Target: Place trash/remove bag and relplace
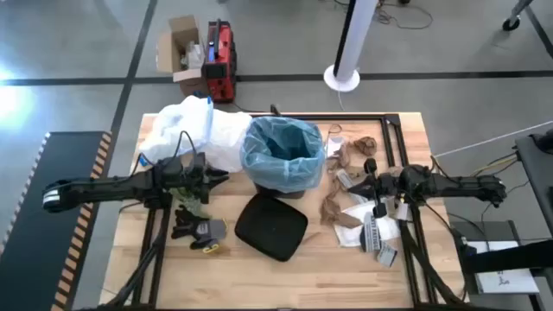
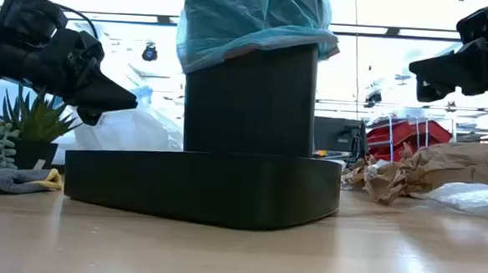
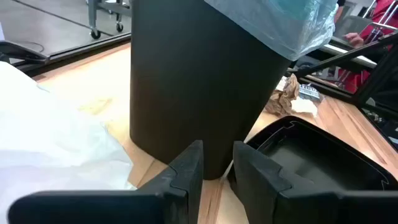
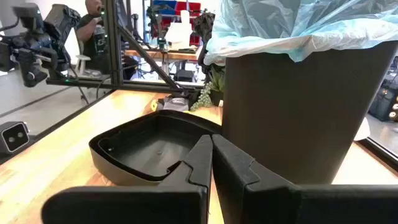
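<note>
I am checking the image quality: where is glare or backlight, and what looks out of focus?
Low view: bright windows behind leave the bin almost a silhouette, and the near table is blurred. High view: glare on the floor at far left. Left wrist view: the white bag is overexposed.

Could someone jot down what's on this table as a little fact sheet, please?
Bin: tall black plastic bin, upright at table centre
Bag: light-blue plastic liner over the bin's rim
Lid: black plastic bin lid, lying off the bin in front
Trash: crumpled brown paper and wrappers, right of the bin
Left gripper: beside the bin, jaws slightly apart, empty
Right gripper: beside the bin, shut, empty
</note>
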